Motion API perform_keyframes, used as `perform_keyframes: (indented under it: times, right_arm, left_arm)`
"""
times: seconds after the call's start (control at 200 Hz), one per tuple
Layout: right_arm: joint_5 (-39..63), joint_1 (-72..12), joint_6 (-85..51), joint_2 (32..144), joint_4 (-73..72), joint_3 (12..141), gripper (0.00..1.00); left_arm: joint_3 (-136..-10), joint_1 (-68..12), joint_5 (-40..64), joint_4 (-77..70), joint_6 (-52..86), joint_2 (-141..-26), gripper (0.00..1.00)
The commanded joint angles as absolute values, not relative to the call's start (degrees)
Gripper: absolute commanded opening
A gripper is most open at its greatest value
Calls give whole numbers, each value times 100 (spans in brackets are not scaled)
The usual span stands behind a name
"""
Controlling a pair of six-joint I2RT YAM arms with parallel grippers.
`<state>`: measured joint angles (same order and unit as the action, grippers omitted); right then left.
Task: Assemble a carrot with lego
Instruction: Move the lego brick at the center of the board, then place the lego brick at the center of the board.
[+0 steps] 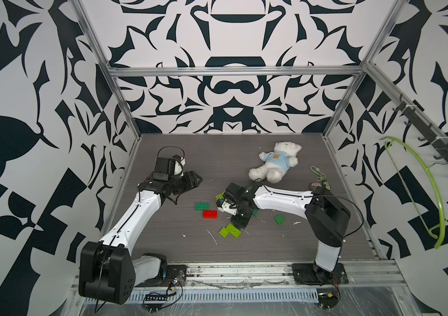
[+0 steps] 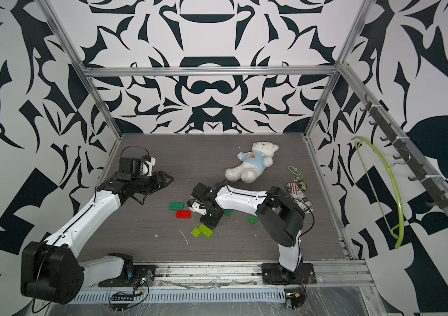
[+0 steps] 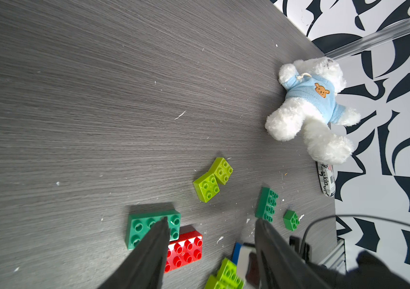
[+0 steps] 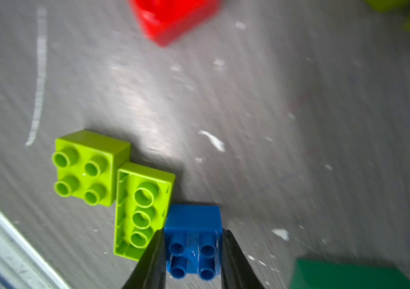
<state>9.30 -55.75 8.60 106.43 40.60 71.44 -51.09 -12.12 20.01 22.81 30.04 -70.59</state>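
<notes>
Blue brick [image 4: 193, 219] in the pinch of my right hand [image 4: 193, 232], left hand [image 3: 211, 221] half-spread, empty, above the tabletop [image 3: 73, 100].

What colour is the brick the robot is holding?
The brick is blue; best seen in the right wrist view.

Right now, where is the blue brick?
In the right wrist view the blue brick is clamped in the right gripper, studs toward the camera, close beside the upside-down lime oblong brick.
</notes>
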Motion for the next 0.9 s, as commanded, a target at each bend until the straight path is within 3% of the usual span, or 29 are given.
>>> perform_keyframes:
  times: [0.0,0.145,0.4,0.555,0.705,0.895]
  right_arm:
    - [1379,-5992,1460,10494,3899,7248,27]
    - [775,-5775,1846,10142,4254,6811,29]
    - [624,-5606,2149,9861,3894,6361,32]
    - [406,-5555,1982,10194,4071,6521,50]
    - [331,-5524,1867,10070,4093,6498,60]
    - [770,-4654,328,8450,3948,6087,69]
  left_arm:
    - [-5085,-1220,2058,2215,2962,-7074,61]
    - [-5089,-1218,2030,2232,2944,-7058,61]
    - [-5150,-1213,2015,2250,2931,-7036,61]
    - [-5168,-1213,2039,2285,2918,-7023,61]
    - [-5186,-1214,2037,2307,2865,-7005,61]
    - [-5176,-1226,2099,2307,2890,-6971,61]
